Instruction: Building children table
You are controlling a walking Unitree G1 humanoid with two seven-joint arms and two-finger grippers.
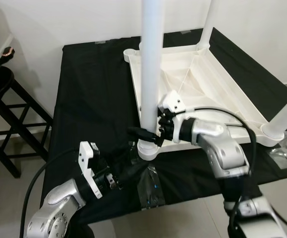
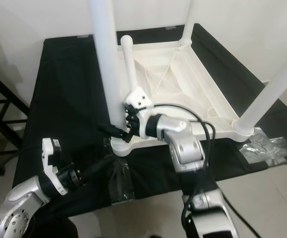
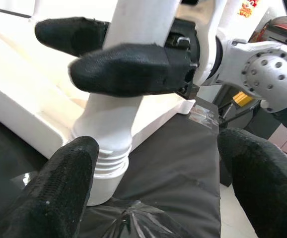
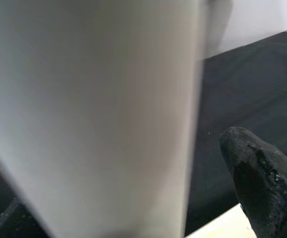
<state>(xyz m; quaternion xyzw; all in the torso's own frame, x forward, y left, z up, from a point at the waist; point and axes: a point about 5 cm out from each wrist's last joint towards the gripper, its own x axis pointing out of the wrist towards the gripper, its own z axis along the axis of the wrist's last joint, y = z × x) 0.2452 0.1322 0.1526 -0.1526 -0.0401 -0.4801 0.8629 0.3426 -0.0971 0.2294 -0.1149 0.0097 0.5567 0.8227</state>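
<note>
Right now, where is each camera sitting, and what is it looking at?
Left eye view: on the head, looking down at the upside-down white table on a black cloth; both silver arms show.
Right eye view: beside it, same scene; the right pincer clamps the near table leg.
Left wrist view: on the left wrist, looking past the open left pincer at that leg's threaded base.
Right wrist view: on the right wrist, pressed against the blurred leg, one black fingertip showing.
Shared: every view shows the near leg.
</note>
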